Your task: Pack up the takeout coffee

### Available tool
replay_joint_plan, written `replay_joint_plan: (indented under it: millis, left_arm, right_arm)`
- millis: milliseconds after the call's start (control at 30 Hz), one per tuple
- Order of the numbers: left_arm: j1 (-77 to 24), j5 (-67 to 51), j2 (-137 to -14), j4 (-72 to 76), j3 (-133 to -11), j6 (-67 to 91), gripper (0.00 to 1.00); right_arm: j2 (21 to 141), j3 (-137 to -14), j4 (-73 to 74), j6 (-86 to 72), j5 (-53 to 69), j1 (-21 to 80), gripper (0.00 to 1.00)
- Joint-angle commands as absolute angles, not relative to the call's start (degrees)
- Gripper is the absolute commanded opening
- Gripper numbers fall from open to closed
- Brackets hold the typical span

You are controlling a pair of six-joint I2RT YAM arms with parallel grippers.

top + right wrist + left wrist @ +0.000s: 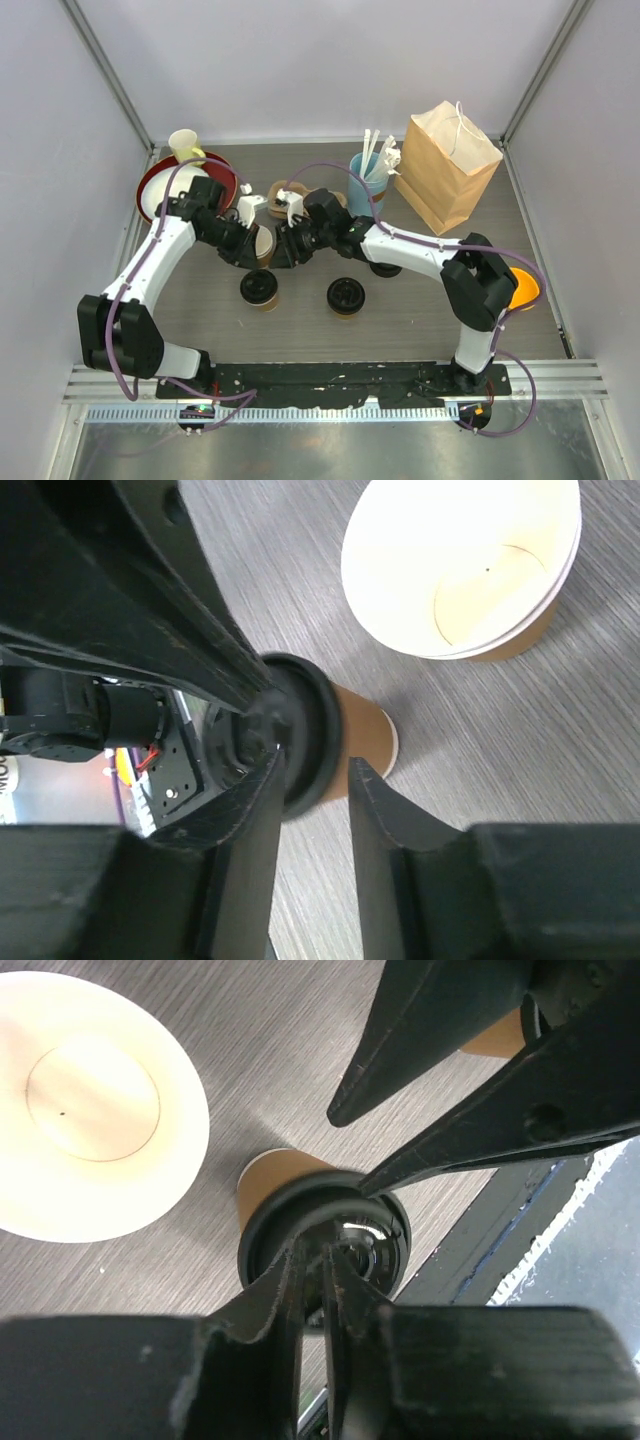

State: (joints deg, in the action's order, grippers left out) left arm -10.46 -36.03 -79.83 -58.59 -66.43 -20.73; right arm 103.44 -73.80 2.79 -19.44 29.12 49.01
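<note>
Jaws of left gripper (315,1252) and right gripper (315,765) are being held slightly parted, seemingly empty, near first capped cup (259,289), second capped cup (346,297) alongside; grasp seemingly being prepared, upright transfer to paper bag (448,165) needed next.

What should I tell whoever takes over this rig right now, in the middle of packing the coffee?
The left gripper has its fingers barely parted just above the near-left capped cup; whether it is open or shut is unclear, and I can see nothing held.
The right gripper is open and empty, hovering by the same cup.
The second capped cup stands on the table to its right.
The lidless cup nearby is not part of the job.
The paper bag stands upright at the far right.
Done: both coffees have lids on.
Left: neither is packed; both probably go in the bag.
</note>
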Motion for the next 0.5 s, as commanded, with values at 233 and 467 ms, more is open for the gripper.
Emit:
replay_joint_plan:
  millis: [233,467]
  left_arm:
    - [-8.9,-33.7,-77.3,-59.9,-67.0,-22.8,0.25]
    - [-7.6,-33.0,-76.8,-61.9,-68.6,-24.3,0.38]
  right_arm:
    - [104.2,-77.9,5.2,-16.1,25.5,51.2,0.46]
    - [104.2,-78.9,5.6,-15.3,25.5,51.5,0.54]
